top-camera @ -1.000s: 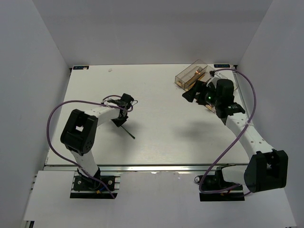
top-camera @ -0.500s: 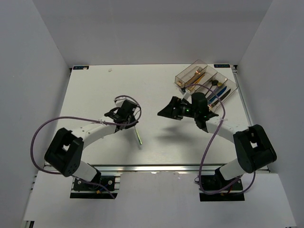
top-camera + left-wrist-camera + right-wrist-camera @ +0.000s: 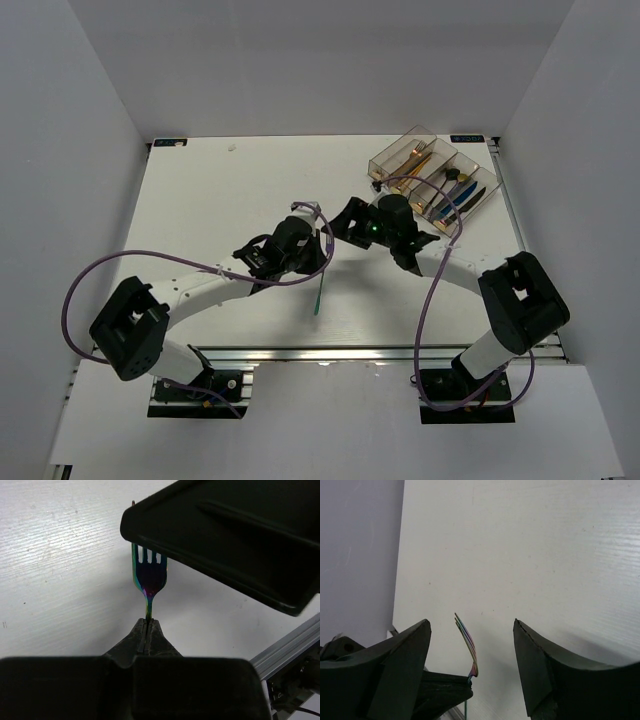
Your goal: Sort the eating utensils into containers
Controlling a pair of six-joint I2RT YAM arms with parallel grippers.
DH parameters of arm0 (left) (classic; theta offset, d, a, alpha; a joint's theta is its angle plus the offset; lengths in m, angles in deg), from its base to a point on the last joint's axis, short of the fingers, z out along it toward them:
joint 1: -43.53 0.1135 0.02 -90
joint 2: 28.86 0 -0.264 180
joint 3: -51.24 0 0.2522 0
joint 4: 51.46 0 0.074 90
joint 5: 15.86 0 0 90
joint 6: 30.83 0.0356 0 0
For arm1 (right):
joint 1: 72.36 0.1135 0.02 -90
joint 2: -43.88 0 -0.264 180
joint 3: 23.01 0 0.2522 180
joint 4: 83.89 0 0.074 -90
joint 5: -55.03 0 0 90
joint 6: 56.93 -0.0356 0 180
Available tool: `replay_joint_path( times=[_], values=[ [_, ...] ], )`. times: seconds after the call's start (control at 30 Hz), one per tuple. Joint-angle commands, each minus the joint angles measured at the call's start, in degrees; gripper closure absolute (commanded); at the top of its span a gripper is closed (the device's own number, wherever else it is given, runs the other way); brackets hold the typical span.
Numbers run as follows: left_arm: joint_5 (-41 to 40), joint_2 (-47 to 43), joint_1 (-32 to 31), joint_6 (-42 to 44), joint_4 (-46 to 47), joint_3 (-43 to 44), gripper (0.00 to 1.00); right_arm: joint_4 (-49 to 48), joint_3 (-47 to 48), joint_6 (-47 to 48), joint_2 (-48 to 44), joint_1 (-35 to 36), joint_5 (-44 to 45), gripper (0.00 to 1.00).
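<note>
We clamp our left gripper (image 3: 147, 626) on the iridescent fork's (image 3: 149, 575) neck; its tines stand between our right gripper's (image 3: 471, 625) parted jaws.

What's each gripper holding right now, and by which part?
The left gripper pinches the iridescent fork by its thin neck, just below the tines. The right gripper holds nothing: it is open, straddling the tines.

One fork (image 3: 149, 575), four bins (image 3: 395, 148), at least six utensils (image 3: 447, 193) inside
</note>
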Motion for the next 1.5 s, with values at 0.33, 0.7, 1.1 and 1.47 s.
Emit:
replay_joint_path(
  times=[0.33, 0.7, 1.1, 1.47],
  values=[
    [0.28, 1.7, -0.12, 6.2, -2.62, 7.08, 1.0, -4.21, -0.81, 1.71, -0.68, 2.04, -1.75, 0.77],
    [-18.34, -6.11, -0.12, 6.28, -21.76, 14.81, 0.02, -1.31, 13.05, 10.4, 6.78, -14.29, 1.95, 1.0],
    [-29.97, -30.9, 0.05, 11.47, -25.5, 0.07, 0.02, 2.47, 61.29, 17.43, 38.33, -34.86, -1.22, 1.0],
    [-23.54, -30.91, 1.11, 13.49, -23.63, 0.23, 0.02, -5.52, 76.81, 22.45, 53.99, -36.11, -6.93, 1.0]
  ],
)
